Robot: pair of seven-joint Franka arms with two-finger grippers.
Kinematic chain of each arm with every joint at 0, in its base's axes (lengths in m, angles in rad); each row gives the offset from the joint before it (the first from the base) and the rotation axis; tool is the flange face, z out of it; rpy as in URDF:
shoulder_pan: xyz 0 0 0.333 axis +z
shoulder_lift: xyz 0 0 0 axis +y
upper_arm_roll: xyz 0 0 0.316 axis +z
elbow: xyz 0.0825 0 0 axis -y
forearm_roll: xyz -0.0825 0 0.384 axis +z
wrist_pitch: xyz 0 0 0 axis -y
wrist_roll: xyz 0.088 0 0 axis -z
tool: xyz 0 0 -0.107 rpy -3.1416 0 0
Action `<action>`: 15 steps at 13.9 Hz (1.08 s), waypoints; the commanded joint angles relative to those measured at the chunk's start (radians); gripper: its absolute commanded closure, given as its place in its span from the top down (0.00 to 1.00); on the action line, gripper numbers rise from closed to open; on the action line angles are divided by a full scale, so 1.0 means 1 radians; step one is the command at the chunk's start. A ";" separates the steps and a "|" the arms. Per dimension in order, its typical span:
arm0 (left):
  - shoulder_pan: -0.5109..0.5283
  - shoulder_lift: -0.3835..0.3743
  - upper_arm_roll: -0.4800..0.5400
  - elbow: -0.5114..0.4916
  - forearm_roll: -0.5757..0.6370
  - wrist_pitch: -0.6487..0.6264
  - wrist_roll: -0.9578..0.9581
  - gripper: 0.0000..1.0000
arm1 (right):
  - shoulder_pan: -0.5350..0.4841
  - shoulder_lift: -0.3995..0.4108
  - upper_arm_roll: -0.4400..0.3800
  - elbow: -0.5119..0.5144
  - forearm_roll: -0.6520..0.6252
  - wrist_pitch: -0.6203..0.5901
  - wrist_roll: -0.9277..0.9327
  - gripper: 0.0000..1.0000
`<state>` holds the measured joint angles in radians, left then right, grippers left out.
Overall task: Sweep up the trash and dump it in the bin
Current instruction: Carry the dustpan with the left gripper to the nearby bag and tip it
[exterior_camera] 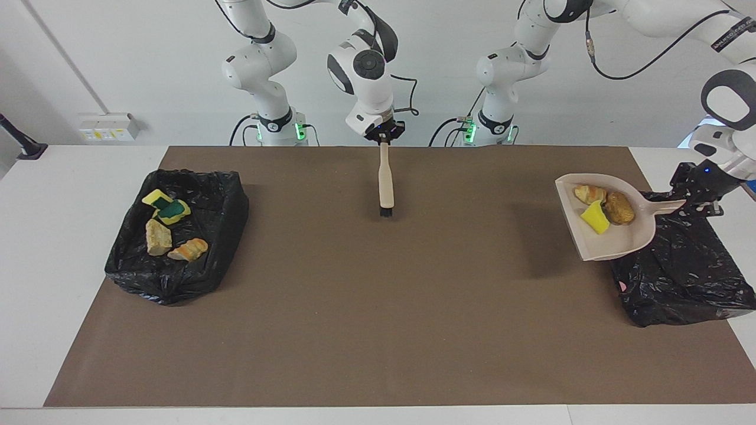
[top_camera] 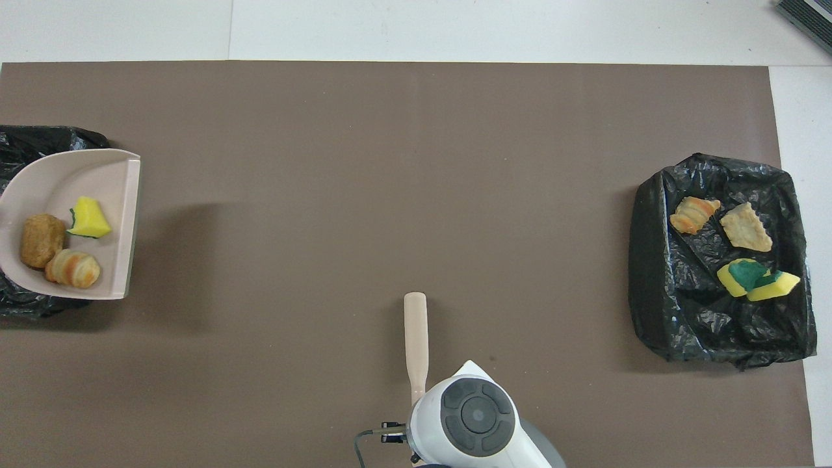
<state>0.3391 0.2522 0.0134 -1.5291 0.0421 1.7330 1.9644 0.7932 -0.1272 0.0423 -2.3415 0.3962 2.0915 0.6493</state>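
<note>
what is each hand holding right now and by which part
The left hand holds the dustpan by the end of its handle, over a black bin bag. The right hand holds the brush by its neck, bristles down.

Facing camera sat high across table (exterior_camera: pixel 378 354), looked at robots; overhead looked steeply down (half-turn apart); both covered brown mat (top_camera: pixel 390 162).

I see a white table (exterior_camera: pixel 71 248) covered by a brown mat (exterior_camera: pixel 378 307). Directly on the mat lie two black bin bags: one (exterior_camera: pixel 177 236) at the right arm's end, carrying four scraps, the other (exterior_camera: pixel 685 277) at the left arm's end, partly over the mat's edge.
</note>
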 commanded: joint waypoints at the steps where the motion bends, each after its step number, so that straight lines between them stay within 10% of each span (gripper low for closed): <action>1: 0.078 0.019 -0.010 0.027 0.028 0.032 0.044 0.00 | 0.003 -0.002 -0.005 -0.044 0.058 0.079 -0.069 0.00; 10: 0.109 0.064 -0.006 0.052 0.346 0.307 0.076 0.00 | 0.021 0.047 -0.004 -0.076 0.062 0.145 -0.069 0.01; 12: 0.100 0.056 -0.004 0.037 0.433 0.307 -0.025 0.00 | 0.024 0.057 -0.005 -0.065 0.062 0.137 -0.072 0.38; 14: 0.068 0.036 -0.006 0.014 0.614 0.290 -0.195 0.00 | 0.023 0.069 -0.007 -0.044 0.055 0.133 -0.073 0.99; 15: 0.057 0.022 -0.006 0.000 0.668 0.289 -0.229 0.00 | 0.015 0.073 -0.007 -0.026 0.044 0.130 -0.079 1.00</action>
<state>0.4365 0.3079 0.0003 -1.4982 0.6008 2.0278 1.8401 0.8147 -0.0730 0.0418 -2.4013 0.4354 2.2154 0.6092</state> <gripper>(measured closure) 0.674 0.476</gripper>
